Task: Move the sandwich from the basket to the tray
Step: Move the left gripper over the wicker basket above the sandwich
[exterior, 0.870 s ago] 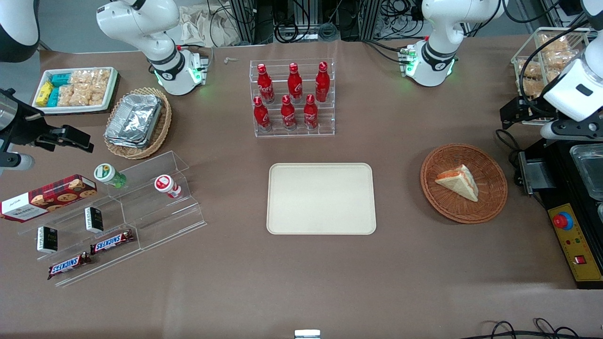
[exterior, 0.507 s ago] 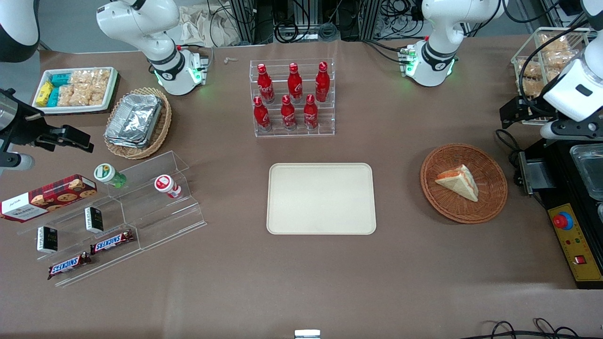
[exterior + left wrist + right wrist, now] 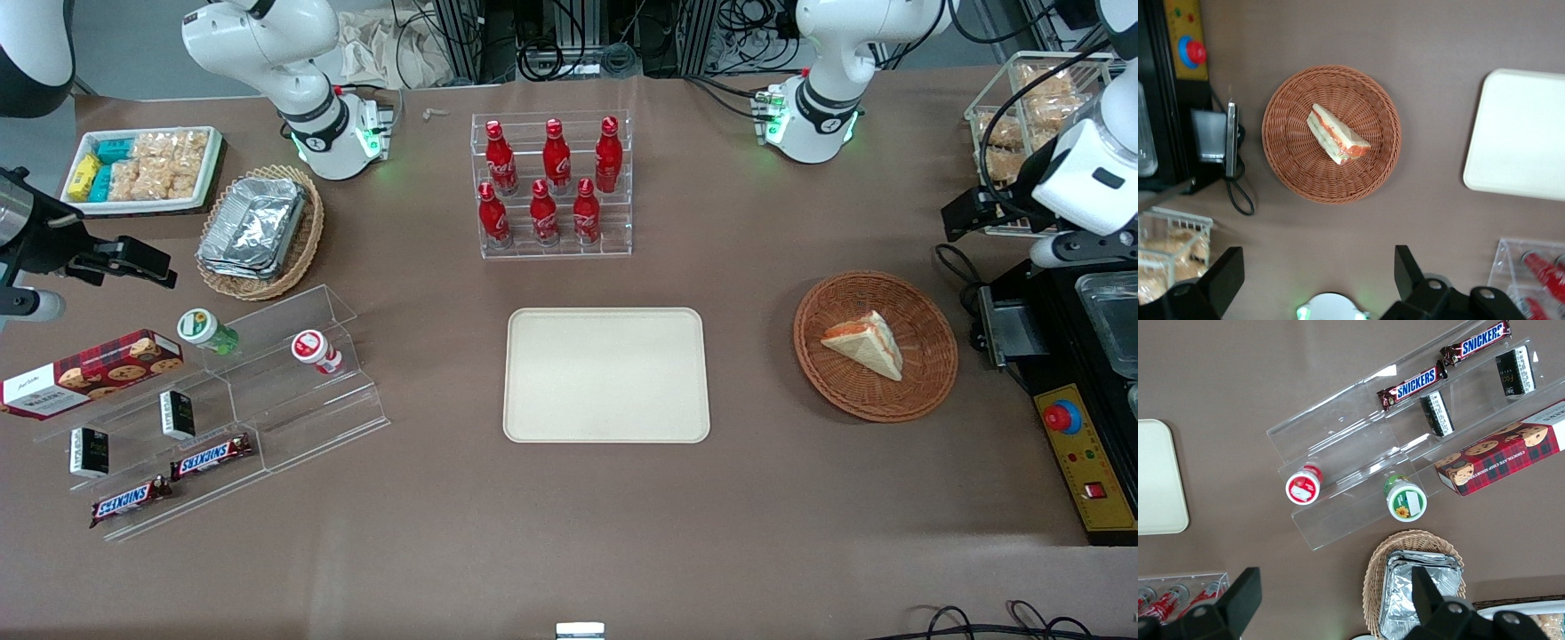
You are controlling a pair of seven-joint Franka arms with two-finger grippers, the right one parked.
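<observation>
1. Currently the sandwich (image 3: pixel 864 345) lies in the basket (image 3: pixel 925 382), its orange-red cut edge turned toward the tray (image 3: pixel 606 374).
2. Nothing rests on the cream tray, which sits on the brown table (image 3: pixel 569 533) beside the basket, with bare tabletop between them.
3. Up high hangs the gripper (image 3: pixel 1318 277), above the table and farther from the front camera than the basket; its fingers (image 3: pixel 1406 268) are spread wide apart and hold nothing.
4. Between gripper and sandwich the wrist view shows only air and tabletop.
5. Just beside the basket, toward the working arm's end, stand a black unit (image 3: pixel 1009 331) with a loose cable (image 3: pixel 951 260) and a yellow panel (image 3: pixel 1086 458) carrying a red button (image 3: pixel 1061 416).
6. Farther from the front camera than the tray stands a clear rack of red bottles (image 3: pixel 551 182).
7. Toward the parked arm's end are a stepped clear shelf (image 3: pixel 293 391) with Snickers bars (image 3: pixel 212 455), and a tan basket of foil trays (image 3: pixel 258 229).
</observation>
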